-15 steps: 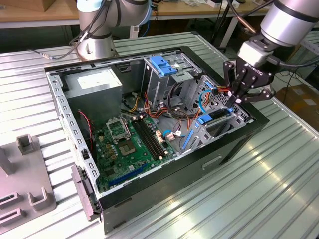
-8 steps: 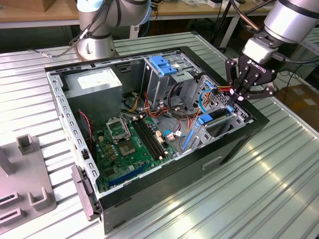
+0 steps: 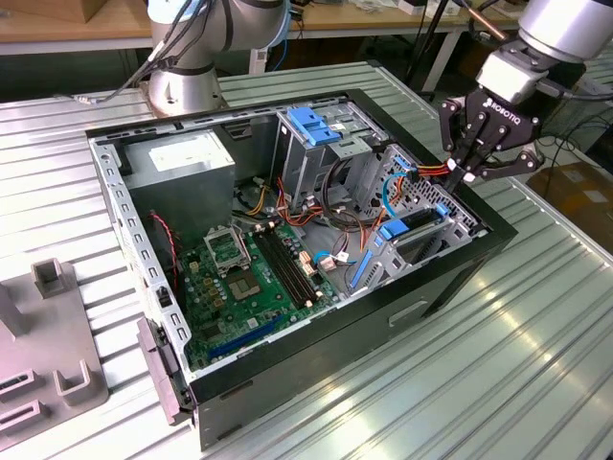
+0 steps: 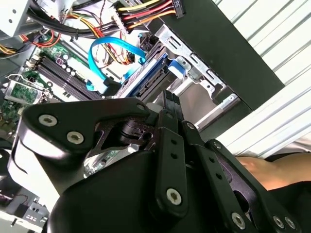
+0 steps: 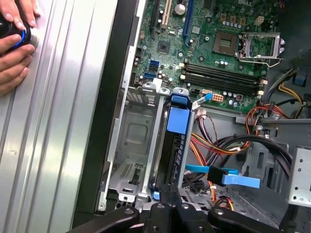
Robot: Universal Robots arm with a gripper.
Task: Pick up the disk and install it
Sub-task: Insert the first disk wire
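Note:
The disk (image 5: pixel 171 155) stands on edge in a slot of the metal drive bay (image 5: pixel 133 141) at the case's end on the exterior view's right. Its blue carrier tab (image 5: pixel 178 119) points toward the motherboard. In the exterior view the disk (image 3: pixel 414 230) shows as blue tabs with a dark strip between them. My gripper (image 3: pixel 468 173) hangs just above the bay's outer end, fingers pressed together with nothing between them. In both wrist views the shut fingertips (image 5: pixel 167 193) sit right over the disk's near end (image 4: pixel 151 76); I cannot tell if they touch it.
The open black computer case (image 3: pixel 450 278) lies on a ribbed metal table (image 3: pixel 536 364). Orange, red and blue cables (image 3: pixel 402 177) run close beside the bay. A tall cage with a blue bracket (image 3: pixel 316 123) stands further back. A person's hand (image 5: pixel 14 43) rests on the table, holding a black device.

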